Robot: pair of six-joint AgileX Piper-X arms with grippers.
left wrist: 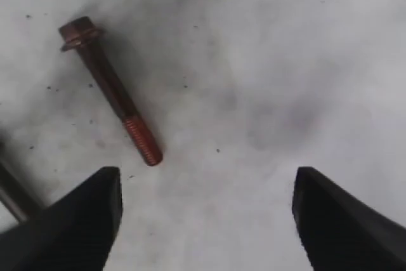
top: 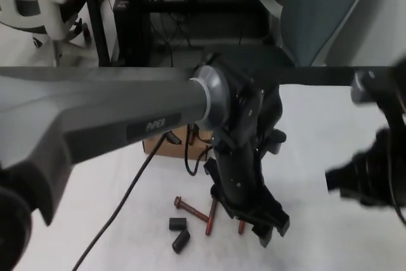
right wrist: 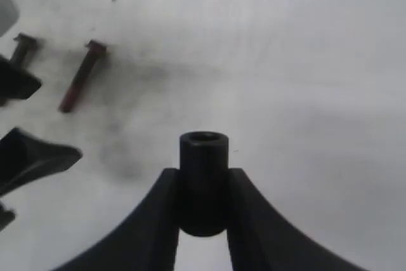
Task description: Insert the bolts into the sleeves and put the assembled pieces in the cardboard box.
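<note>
My left gripper [left wrist: 206,182] hangs open just above the white bench, its fingers [left wrist: 76,220] wide apart. A reddish bolt [left wrist: 111,90] lies flat a little beyond its fingertips, not between them. In the high view the left gripper [top: 265,225] points down beside three bolts [top: 190,209] and two loose black sleeves [top: 179,231]. My right gripper [right wrist: 203,179] is shut on a black sleeve [right wrist: 203,150], held above the bench with its hole facing outward. The cardboard box [top: 170,142] sits behind the left arm, mostly hidden by it.
The left arm's long grey link [top: 95,118] crosses the high view and hides much of the bench. A black cable [top: 127,195] trails over the cloth. The right arm [top: 368,179] hovers at the right. Two bolts [right wrist: 81,75] and the left gripper's fingers [right wrist: 32,157] appear in the right wrist view.
</note>
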